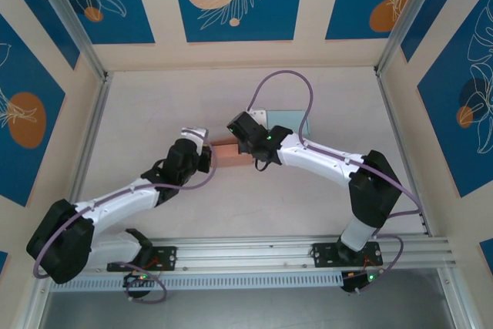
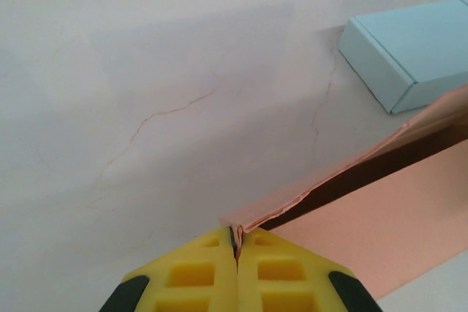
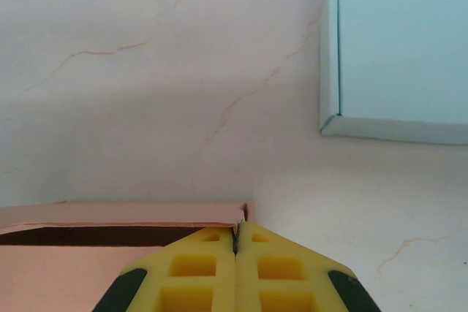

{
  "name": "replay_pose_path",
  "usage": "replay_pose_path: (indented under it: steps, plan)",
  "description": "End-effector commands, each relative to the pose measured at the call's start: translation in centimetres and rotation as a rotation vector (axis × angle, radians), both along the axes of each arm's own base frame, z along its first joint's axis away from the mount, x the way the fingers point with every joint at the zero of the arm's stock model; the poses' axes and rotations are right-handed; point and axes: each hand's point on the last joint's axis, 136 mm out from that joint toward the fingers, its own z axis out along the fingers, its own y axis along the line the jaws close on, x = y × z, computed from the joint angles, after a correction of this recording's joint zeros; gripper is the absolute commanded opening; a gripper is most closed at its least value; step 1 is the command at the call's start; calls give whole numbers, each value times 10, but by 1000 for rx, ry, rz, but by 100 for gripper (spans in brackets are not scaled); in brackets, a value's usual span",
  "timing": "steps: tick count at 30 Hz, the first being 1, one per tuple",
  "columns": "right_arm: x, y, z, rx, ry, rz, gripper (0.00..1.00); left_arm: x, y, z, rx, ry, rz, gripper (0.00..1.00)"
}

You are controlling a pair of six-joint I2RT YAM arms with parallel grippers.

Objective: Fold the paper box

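Observation:
The paper box [image 1: 226,151] is pinkish-brown cardboard, held between the two arms at the middle of the table. My left gripper [image 2: 235,242] is shut on the box's left corner, the folded wall [image 2: 329,177] running away up to the right with a dark gap under it. My right gripper [image 3: 236,237] is shut on the box's right corner, where the wall [image 3: 124,214] runs off to the left. In the top view the left gripper [image 1: 206,156] and right gripper [image 1: 243,144] flank the box, which is mostly visible between them.
A folded light-blue box [image 1: 289,122] lies just behind the right gripper, seen too in the left wrist view as the blue box [image 2: 409,52] and in the right wrist view as the blue box [image 3: 398,63]. Patterned walls and metal posts enclose the white table [image 1: 169,105].

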Motion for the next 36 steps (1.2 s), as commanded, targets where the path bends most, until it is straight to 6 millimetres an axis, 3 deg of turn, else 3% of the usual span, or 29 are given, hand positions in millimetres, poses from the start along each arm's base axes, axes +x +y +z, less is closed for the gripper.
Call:
replay_pose_path:
  steps: [1,16,36]
  plan:
    - [1,26,9,135,-43,20,0,-1,-27,9,-45,-54,-85,0]
    - [-9,12,-20,104,-18,-31,0,-5,-15,-6,-20,-42,-32,0]
    - [-10,2,-6,84,-16,72,0,-4,-9,-5,0,-51,-3,0]
